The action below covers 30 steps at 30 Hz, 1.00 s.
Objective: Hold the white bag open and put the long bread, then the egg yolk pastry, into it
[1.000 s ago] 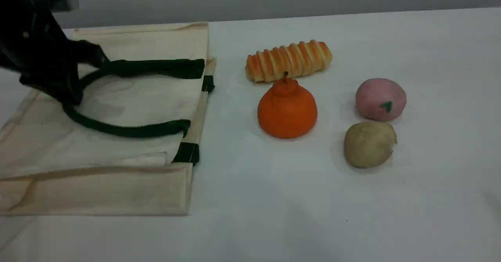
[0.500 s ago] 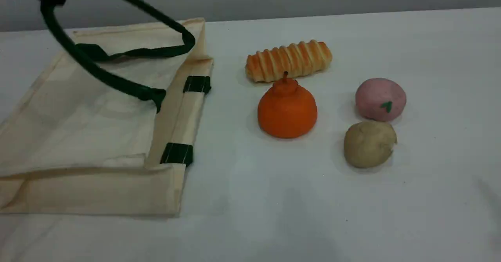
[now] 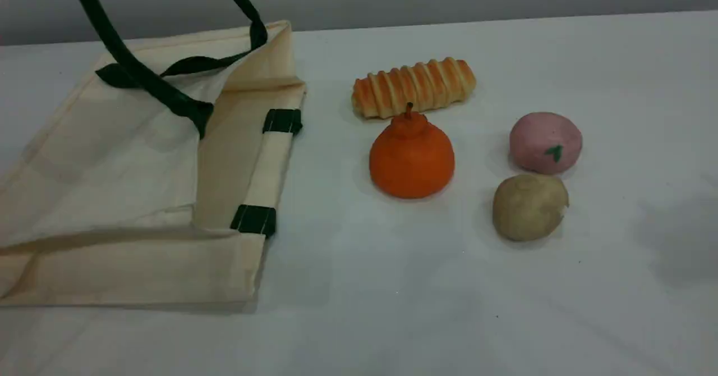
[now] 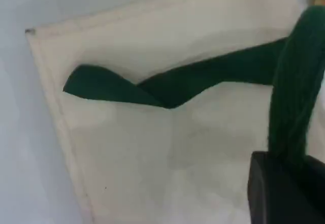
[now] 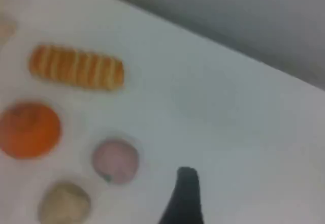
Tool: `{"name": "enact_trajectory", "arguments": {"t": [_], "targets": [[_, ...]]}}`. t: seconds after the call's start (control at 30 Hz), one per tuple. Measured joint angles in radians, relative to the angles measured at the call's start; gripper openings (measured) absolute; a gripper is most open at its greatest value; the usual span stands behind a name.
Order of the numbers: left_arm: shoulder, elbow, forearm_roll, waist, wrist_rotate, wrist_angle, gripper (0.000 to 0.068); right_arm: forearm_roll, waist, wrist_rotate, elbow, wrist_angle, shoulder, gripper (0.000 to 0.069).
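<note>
**Bag mouth lifted by one handle, food untouched**

Scene view: the white bag [image 3: 112, 196] lies at the desk's [image 3: 392, 308] left side. Its raised handle [image 3: 134, 73] runs up out of the top edge, pulling the upper layer off the lower one at the rim. The other handle [image 3: 190, 63] lies slack on the cloth. The long bread [image 3: 414, 87] lies right of the bag, just behind the orange fruit [image 3: 412, 157]. The egg yolk pastry [image 3: 530, 206] sits further right, just in front of the pink ball [image 3: 545, 142]. Neither tool shows here.

Left wrist view: only here is the left tool [image 4: 289, 165] seen, pressed together on the raised handle, which runs straight into it above the bag's cloth.

Right wrist view: the right tool [image 5: 185, 203] hangs spread and holding nothing above bare desk, right of the pink ball, with all four foods to its left.

A second ago the left tool was low over the bag in the scene view. It has since risen out of frame, and the mouth has opened wider. The foods have not moved.
</note>
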Motion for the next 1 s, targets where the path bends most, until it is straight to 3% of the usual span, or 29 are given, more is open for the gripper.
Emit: {"name": "enact_trajectory", "arguments": {"t": [0.23,0.37,0.53,0.83,1.0], "targets": [[-0.003,0.0,0.006,0.001,0.0,-0.004,0.0094,0.04,0.001,-0.305,0.0,-0.003,0.164,0.0589],[-0.003,0.001,0.053,0.001,-0.002,-0.021,0.0094,0.124,0.004,-0.479,0.001,-0.046,0.247,0.0589],[-0.003,0.001,0.083,0.002,-0.004,-0.023,0.0094,0.217,0.076,-0.639,0.001,-0.109,0.352,0.0589],[-0.003,0.001,0.087,0.002,-0.004,-0.024,0.0094,0.211,0.27,-0.801,0.0,-0.323,0.558,0.0589],[-0.003,0.001,0.087,0.002,-0.021,-0.021,0.0094,0.211,0.282,-0.808,0.0,-0.507,0.666,0.0589]]}}
